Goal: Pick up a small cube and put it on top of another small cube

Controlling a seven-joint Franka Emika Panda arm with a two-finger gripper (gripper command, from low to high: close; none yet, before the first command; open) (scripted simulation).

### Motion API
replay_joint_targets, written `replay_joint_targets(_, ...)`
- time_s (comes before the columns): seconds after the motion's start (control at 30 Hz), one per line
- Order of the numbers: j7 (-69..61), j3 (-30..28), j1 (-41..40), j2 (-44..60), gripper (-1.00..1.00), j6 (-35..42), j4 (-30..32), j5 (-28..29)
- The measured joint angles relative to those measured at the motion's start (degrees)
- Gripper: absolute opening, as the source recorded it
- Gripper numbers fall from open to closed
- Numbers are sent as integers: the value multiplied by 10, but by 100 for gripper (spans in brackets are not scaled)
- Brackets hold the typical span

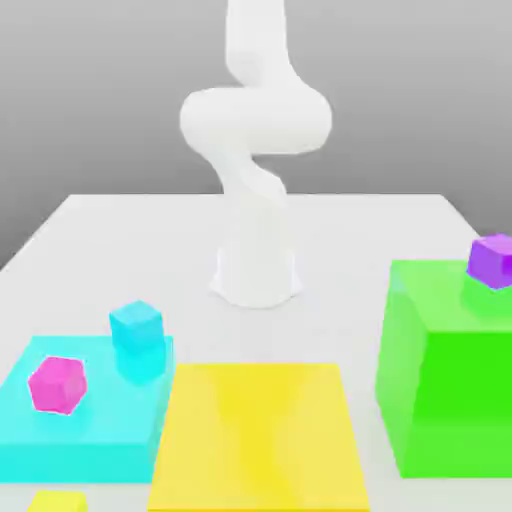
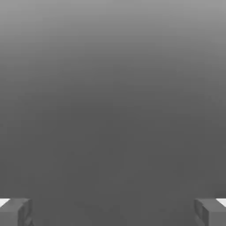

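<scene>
Several small cubes stand on the white table. A cyan cube point(image 1: 136, 329) and a magenta cube point(image 1: 58, 384) sit on a low cyan platform point(image 1: 90, 430) at the exterior view's left. On top of a tall green block point(image 1: 450, 380) at the right rests a purple cube point(image 1: 492, 260). A small yellow cube point(image 1: 57, 501) peeks in at the near left edge. The white arm point(image 1: 255, 120) rises from its base at the table's middle and leaves the picture upward. In the hand view my gripper point(image 2: 113, 212) is open, its grey fingertips point(image 2: 15, 212) far apart with nothing between them, facing plain grey background.
A flat yellow platform point(image 1: 260, 435) lies between the cyan platform and the green block at the front. The arm's base point(image 1: 256, 275) stands behind it. Bare table surface point(image 1: 120, 240) stretches around the base toward the far edge.
</scene>
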State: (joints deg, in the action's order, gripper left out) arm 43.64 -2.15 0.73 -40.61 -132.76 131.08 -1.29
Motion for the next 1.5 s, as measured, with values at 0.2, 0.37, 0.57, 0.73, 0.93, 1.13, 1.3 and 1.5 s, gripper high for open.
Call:
replay_joint_targets(0.2, -56, -54, 18, 128, 0, -23, -17, -35)
replay_joint_targets(0.37, -105, -93, 26, 232, 0, -42, -32, -68)
replay_joint_targets(0.57, -166, -123, 17, 357, 0, -64, -49, -112)
replay_joint_targets(0.73, -209, -132, -4, 459, 0, -84, -63, -136)
replay_joint_targets(0.93, -244, -139, -30, 577, 0, -112, -78, -141)
replay_joint_targets(1.13, -268, -142, -55, 691, 0, -157, -95, -139)
replay_joint_targets(1.3, -284, -120, -74, 747, -100, -198, -108, -160)
replay_joint_targets(1.5, -280, -126, -69, 733, -100, -187, -105, -154)
